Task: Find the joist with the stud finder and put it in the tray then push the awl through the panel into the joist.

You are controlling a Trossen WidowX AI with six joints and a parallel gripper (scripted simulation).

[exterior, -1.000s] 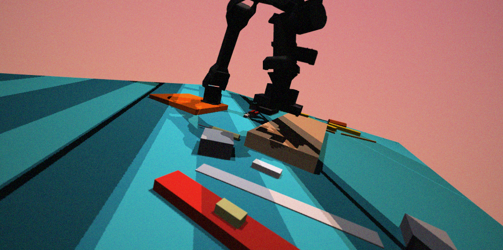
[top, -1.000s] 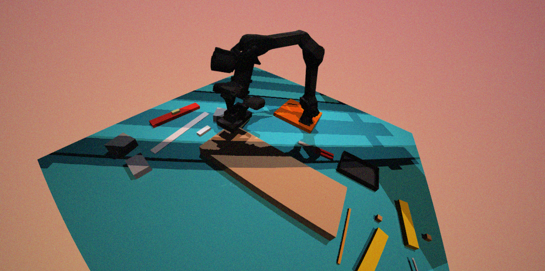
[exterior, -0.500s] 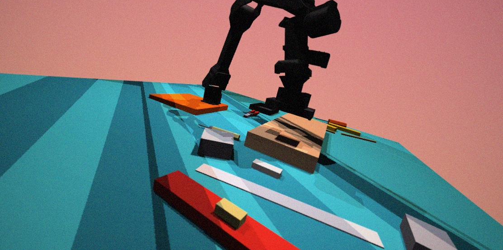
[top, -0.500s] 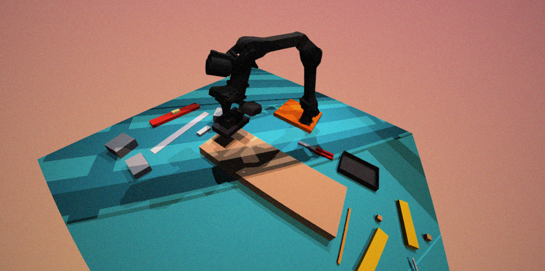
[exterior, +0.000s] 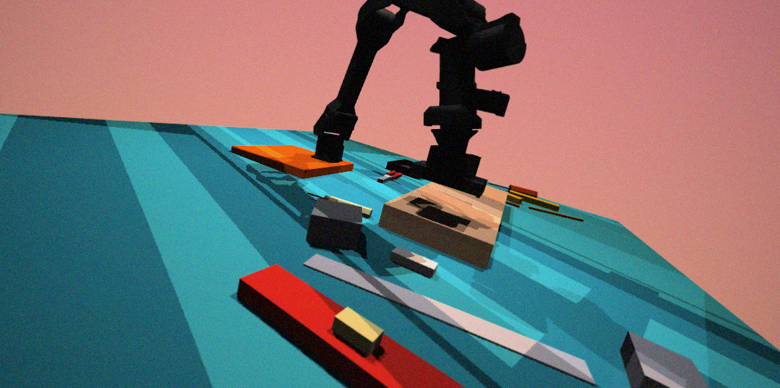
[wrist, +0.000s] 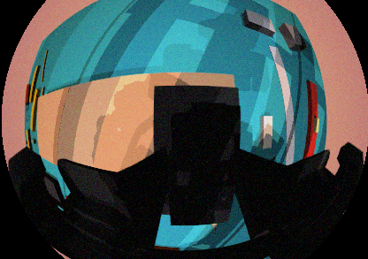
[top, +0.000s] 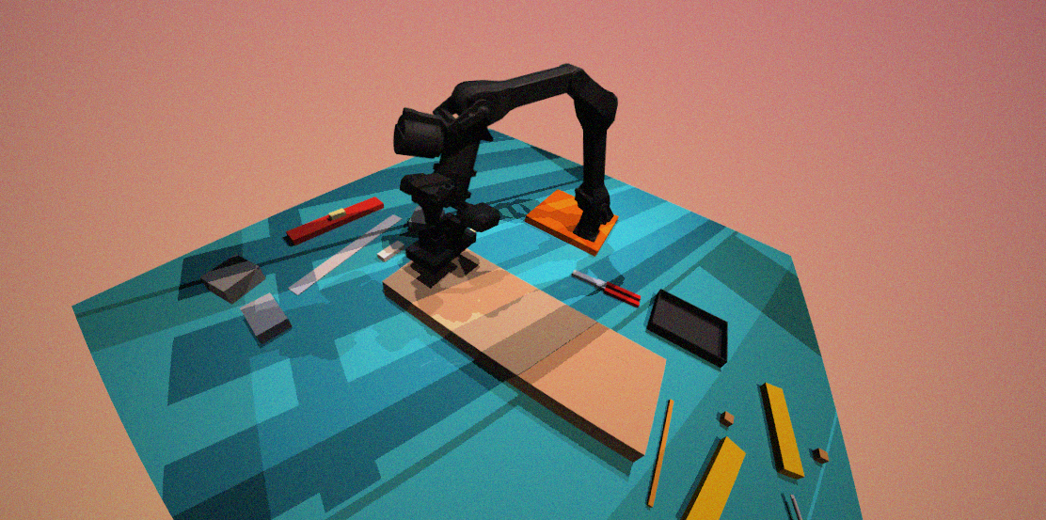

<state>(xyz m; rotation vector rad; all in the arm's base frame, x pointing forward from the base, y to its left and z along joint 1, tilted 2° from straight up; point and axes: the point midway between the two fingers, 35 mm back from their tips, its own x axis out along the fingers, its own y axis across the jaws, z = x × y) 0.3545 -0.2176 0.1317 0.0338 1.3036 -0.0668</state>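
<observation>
My gripper [top: 436, 263] [exterior: 455, 177] [wrist: 198, 151] points straight down and is shut on the stud finder [top: 433, 273] [wrist: 197, 132], a black block. It holds the block on or just above the left end of the tan floor panel [top: 585, 377] [exterior: 455, 241] [wrist: 88, 120]. The black tray [top: 688, 325] lies right of the panel's other end. A tan-handled tool with a thin dark tip, likely the awl [exterior: 349, 203], lies on the table between a grey block [exterior: 334, 224] and the panel. The arm hides it in the top view.
A red-handled tool [top: 607, 288] [exterior: 390, 175] lies between the panel and the orange arm base [top: 563, 217] [exterior: 283, 158]. A red level [top: 334, 220] [exterior: 305, 314], a grey ruler [top: 343, 253] [exterior: 436, 314], a small white block [top: 389, 250] [exterior: 413, 261] and grey blocks [top: 232, 276] lie left. Yellow bars [top: 783, 428] lie at the far right.
</observation>
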